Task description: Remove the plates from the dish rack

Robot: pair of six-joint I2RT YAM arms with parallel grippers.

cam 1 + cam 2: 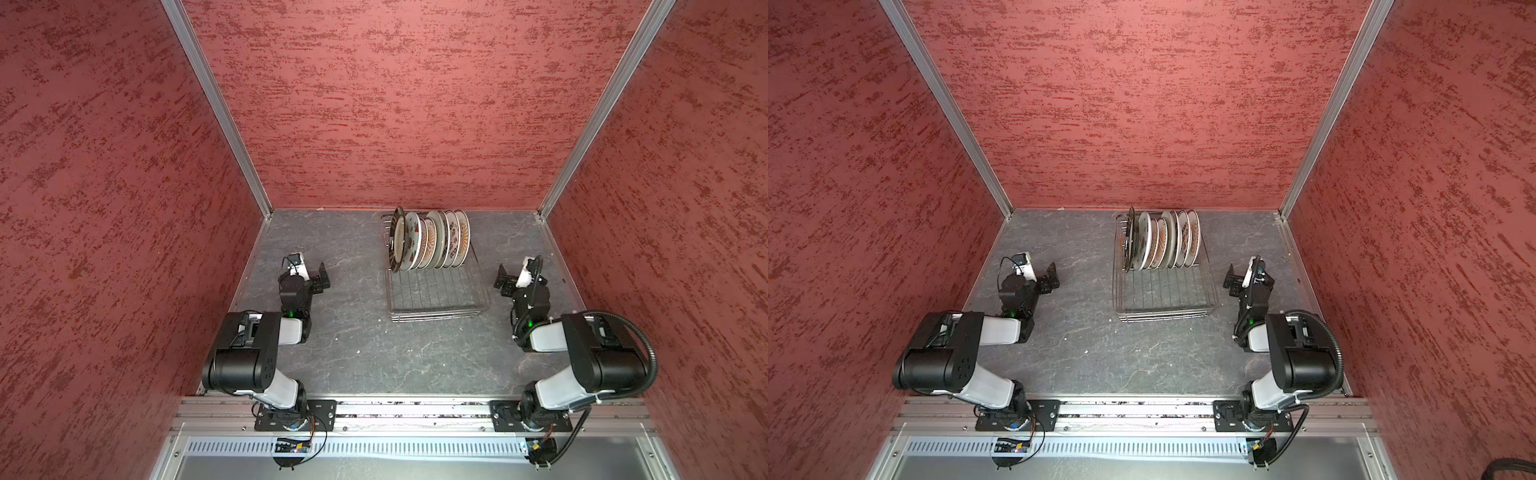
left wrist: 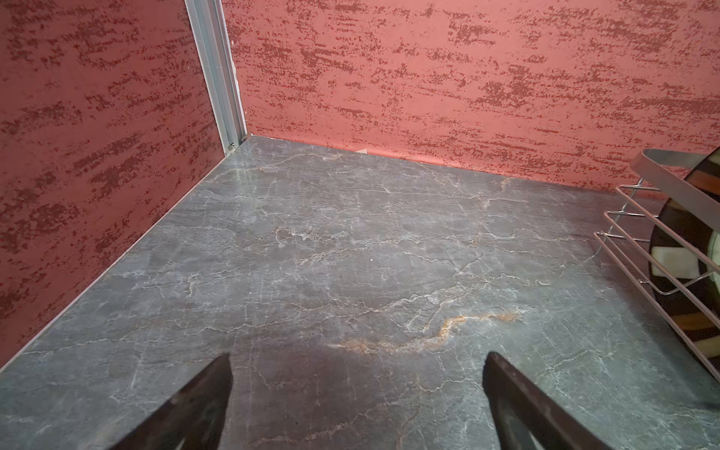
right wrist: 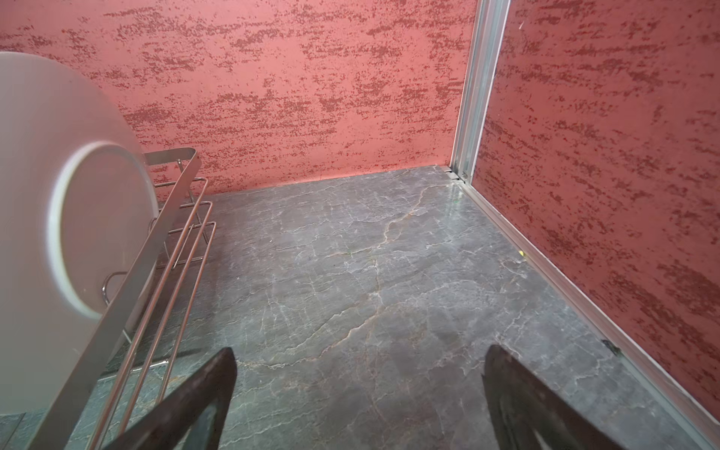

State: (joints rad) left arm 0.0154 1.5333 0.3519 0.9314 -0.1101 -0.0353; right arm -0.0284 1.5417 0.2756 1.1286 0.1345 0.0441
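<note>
The dish rack [image 1: 436, 309] [image 1: 1167, 309], a silver wire basket, stands at the back middle of the table. Several plates [image 1: 432, 241] [image 1: 1163, 243] stand on edge in its far half; the leftmost [image 1: 398, 239] is larger and dark-rimmed. My left gripper [image 1: 322, 276] [image 1: 1052, 276] [image 2: 358, 356] hangs open left of the rack, with nothing between its fingers. My right gripper [image 1: 503, 280] [image 1: 1231, 278] [image 3: 361, 350] hangs open right of it, also holding nothing. In the left wrist view the rack's side [image 2: 662, 249] and the dark-rimmed plate [image 2: 685, 230] show. In the right wrist view a white plate's back [image 3: 58, 233] shows behind the rack's bars [image 3: 156, 249].
Red textured walls [image 1: 374, 104] close the grey marbled table [image 1: 365, 332] on three sides, with aluminium posts [image 1: 216, 108] in the back corners. Both arm bases sit on a metal rail [image 1: 415, 411] along the front edge. The rack's near half holds nothing.
</note>
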